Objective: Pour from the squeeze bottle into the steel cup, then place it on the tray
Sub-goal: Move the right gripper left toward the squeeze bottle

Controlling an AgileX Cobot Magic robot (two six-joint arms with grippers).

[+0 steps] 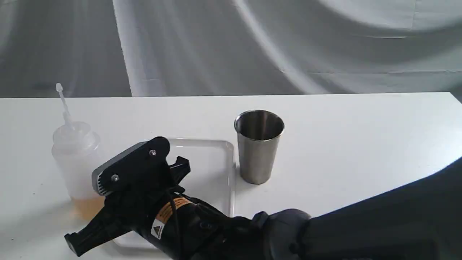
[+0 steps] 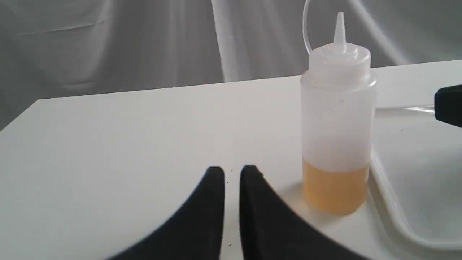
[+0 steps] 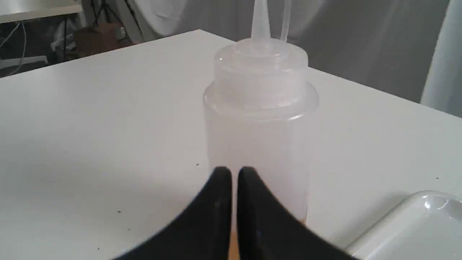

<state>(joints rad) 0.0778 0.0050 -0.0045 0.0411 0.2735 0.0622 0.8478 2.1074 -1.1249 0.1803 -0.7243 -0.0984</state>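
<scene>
The squeeze bottle (image 1: 75, 159) stands upright on the table, left of the tray (image 1: 216, 162), with amber liquid low inside. The steel cup (image 1: 258, 151) stands just right of the tray. My right arm (image 1: 216, 231) reaches across over the tray towards the bottle. In the right wrist view my right gripper (image 3: 234, 169) is shut and empty, its tips just short of the bottle (image 3: 258, 119). My left gripper (image 2: 232, 168) is also shut and empty, well above the table, with the bottle (image 2: 337, 126) off to one side. It is out of the exterior view.
The white table (image 1: 361, 144) ends at a back edge before a grey cloth backdrop. The tray's rim (image 2: 415, 173) lies close beside the bottle. A black part of the right gripper (image 2: 449, 104) shows over the tray in the left wrist view.
</scene>
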